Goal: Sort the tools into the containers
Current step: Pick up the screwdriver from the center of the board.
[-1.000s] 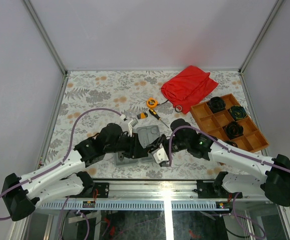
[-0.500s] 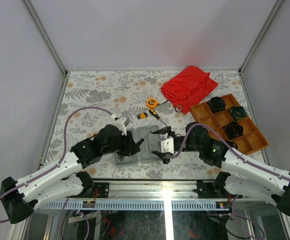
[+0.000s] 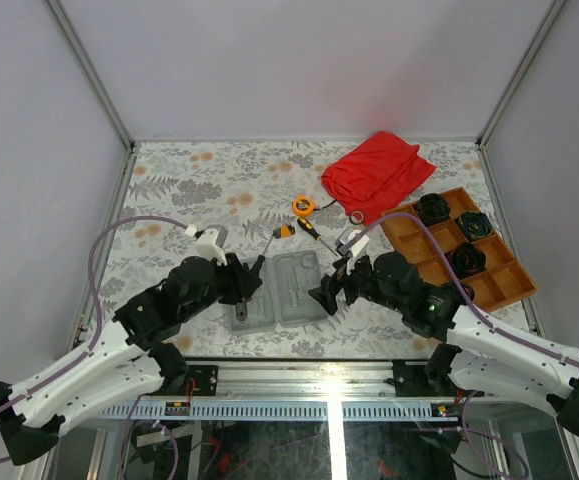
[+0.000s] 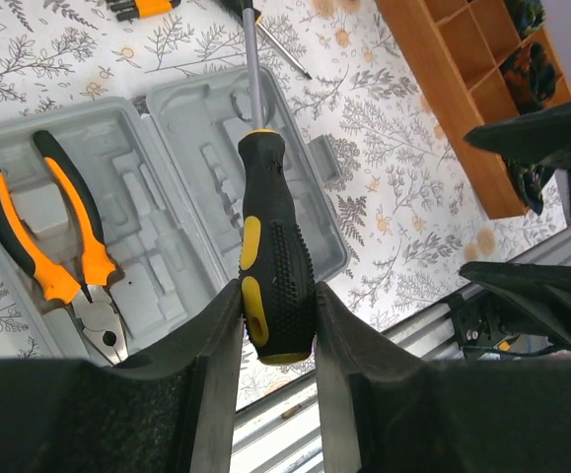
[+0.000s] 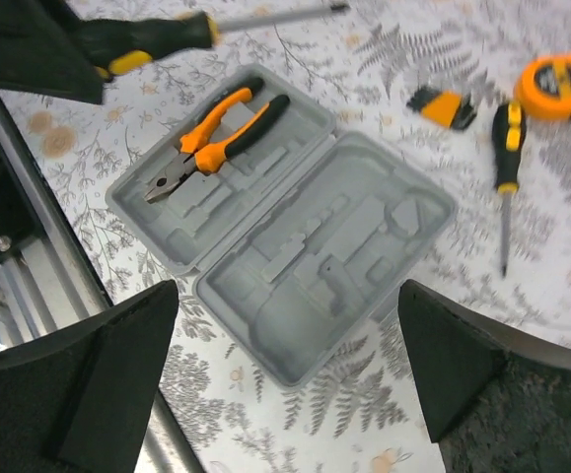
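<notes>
The grey case [image 3: 294, 290] lies open as two trays [image 5: 295, 236]. Orange-handled pliers [image 4: 53, 222] rest in its left tray [image 5: 216, 138]. My left gripper [image 3: 252, 275] hovers over the case, shut on the handle of a black-and-yellow screwdriver [image 4: 275, 256] whose shaft points away. My right gripper [image 5: 290, 370] is wide open and empty above the case's right tray, at the case's right edge in the top view [image 3: 324, 295]. Beyond the case lie a second screwdriver [image 5: 507, 148], a round orange tape measure [image 5: 558, 87] and a small orange-black piece [image 5: 443, 106].
An orange-brown divided tray [image 3: 459, 245] with black round parts stands at the right. A red cloth [image 3: 379, 170] lies at the back right. The table's metal front rail [image 4: 364, 394] runs just under the case.
My right gripper has opened wide and drawn back from the case toward the right. My left arm has pulled back to the left, still gripping the screwdriver.
</notes>
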`<state>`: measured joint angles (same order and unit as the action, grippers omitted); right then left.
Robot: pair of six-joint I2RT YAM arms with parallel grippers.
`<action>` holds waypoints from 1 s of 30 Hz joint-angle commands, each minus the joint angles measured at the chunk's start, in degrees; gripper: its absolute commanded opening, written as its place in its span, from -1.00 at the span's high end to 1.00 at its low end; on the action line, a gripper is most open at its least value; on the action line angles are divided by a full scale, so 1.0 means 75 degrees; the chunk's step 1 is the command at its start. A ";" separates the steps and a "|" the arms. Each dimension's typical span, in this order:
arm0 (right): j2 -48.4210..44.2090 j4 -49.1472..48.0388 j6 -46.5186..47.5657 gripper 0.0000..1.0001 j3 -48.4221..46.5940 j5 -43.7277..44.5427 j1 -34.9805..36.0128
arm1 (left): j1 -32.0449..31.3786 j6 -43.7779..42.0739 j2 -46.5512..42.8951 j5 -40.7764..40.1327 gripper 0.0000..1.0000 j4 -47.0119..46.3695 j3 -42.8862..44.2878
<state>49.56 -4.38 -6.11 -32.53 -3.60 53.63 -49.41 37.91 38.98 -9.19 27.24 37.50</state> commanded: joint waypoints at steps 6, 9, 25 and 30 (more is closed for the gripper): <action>0.1280 0.0958 -0.2906 -0.98 -0.0774 0.0817 0.0038 | 0.0013 0.0312 -0.1082 -0.0549 0.92 -0.0795 -0.0500; 0.1477 0.0458 -0.3361 -0.98 -0.0718 0.0954 0.0041 | 0.0022 0.0374 -0.1277 -0.0689 0.97 -0.0693 -0.0534; 0.1063 -0.1857 -0.7515 -0.57 -0.0038 0.2055 0.0034 | 0.0014 0.0138 -0.1233 0.0173 1.00 -0.0899 -0.0647; 0.1596 -0.2621 -0.8461 -0.33 -0.0284 0.2064 0.0426 | 0.0013 0.0104 -0.1158 0.0477 1.00 -0.1102 -0.0801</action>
<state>59.11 -16.03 -60.60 -32.80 9.08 53.93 -49.41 39.92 30.04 -8.21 24.84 32.45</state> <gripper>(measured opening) 0.685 0.288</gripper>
